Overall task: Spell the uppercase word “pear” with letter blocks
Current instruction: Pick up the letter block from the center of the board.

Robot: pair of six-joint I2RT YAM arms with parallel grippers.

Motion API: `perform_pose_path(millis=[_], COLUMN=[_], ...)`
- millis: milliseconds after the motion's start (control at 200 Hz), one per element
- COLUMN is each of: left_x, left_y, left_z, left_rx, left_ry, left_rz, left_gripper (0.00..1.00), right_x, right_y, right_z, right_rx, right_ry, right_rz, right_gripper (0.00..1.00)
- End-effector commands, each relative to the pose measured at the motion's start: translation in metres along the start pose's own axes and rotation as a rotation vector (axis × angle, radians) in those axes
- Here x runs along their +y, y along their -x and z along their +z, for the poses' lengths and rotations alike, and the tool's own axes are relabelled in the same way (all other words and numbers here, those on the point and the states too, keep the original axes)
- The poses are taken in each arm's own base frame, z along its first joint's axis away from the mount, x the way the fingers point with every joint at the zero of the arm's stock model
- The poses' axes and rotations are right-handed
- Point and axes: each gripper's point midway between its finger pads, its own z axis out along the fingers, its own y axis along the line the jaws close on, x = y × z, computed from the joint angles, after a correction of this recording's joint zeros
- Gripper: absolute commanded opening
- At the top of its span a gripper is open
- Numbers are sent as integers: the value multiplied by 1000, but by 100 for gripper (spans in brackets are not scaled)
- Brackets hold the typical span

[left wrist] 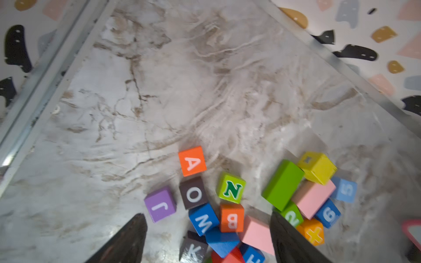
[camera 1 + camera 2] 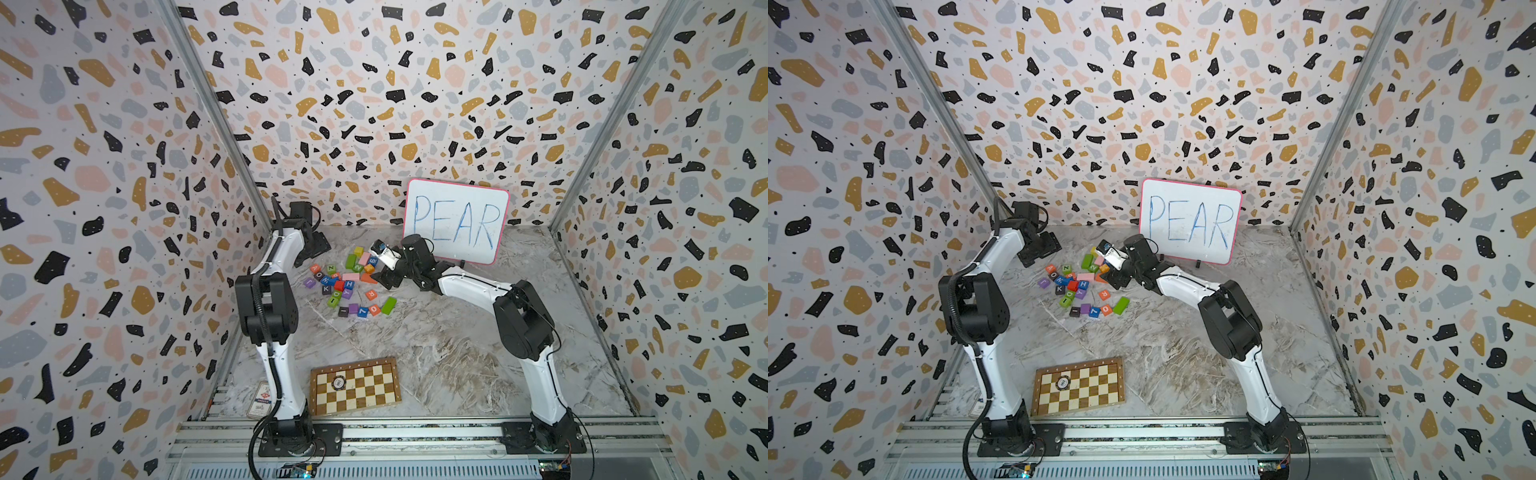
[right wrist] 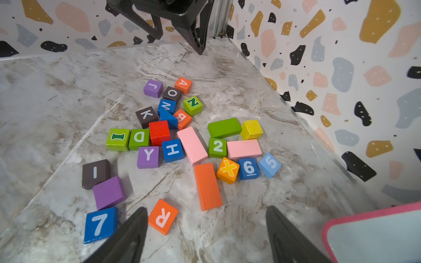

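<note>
- Chessboard (image 2: pixel 365 395) lies at the near edge of the counter (image 2: pixel 449 345), left of its middle, with a poker chip (image 2: pixel 339 382) on it. A card box (image 2: pixel 258 400) sits just beside it, partly hidden by the left arm.
- Coloured blocks form a loose heap (image 2: pixel 348 284) in the far half of the counter, left of its middle.
- Orange R block (image 3: pixel 163 216) lies flat, letter up, on the heap's near side. It sits between a blue 7 cube (image 3: pixel 100 224) and a plain orange bar (image 3: pixel 207 186), touching neither.
- Right gripper (image 3: pixel 206 207) hangs above the heap's right side, just in front of the whiteboard (image 2: pixel 457 220). Its fingers (image 3: pixel 134 230) are spread wide with nothing between them.
- Orange-red A block (image 1: pixel 192 161) sits letter up at the heap's far left end, just beside a dark O cube (image 1: pixel 193 193).
- Yellow cube (image 1: pixel 317 167) rests on the heap's far side, just beside a green bar (image 1: pixel 282 184). I cannot read its marking.
- Left gripper (image 1: pixel 207 214) hangs over the heap's far left part, toward the counter's far left corner. Its fingers (image 1: pixel 127 241) are spread and hold nothing.
- Whiteboard reading PEAR leans at the far edge, right of the middle.
</note>
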Motion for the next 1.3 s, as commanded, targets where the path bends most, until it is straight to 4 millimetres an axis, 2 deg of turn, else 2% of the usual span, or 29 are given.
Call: perform_pose_path(millis=[0,175,370,596,776,1297], left_x=[18,23,17,16,17,16], left_y=[-2,2,3,-5,-9,-24], left_z=[9,27,46,67,75,98], left_rx=[45,61,70,102,116,155], left_ry=[90,142,121,111,107,91], left_rz=[-4,7,7,11,12,2], left_gripper=[82,78,73,69,63,52], right_x=[11,14,12,9,9,16], right_y=[8,6,6,13,20,11], right_z=[2,9,16,39,47,54], right_rx=[10,10,6,-5,-16,0], right_ry=[69,94,92,112,117,147], right_rz=[-14,9,12,8,7,35], right_gripper=[83,83,83,83,83,83])
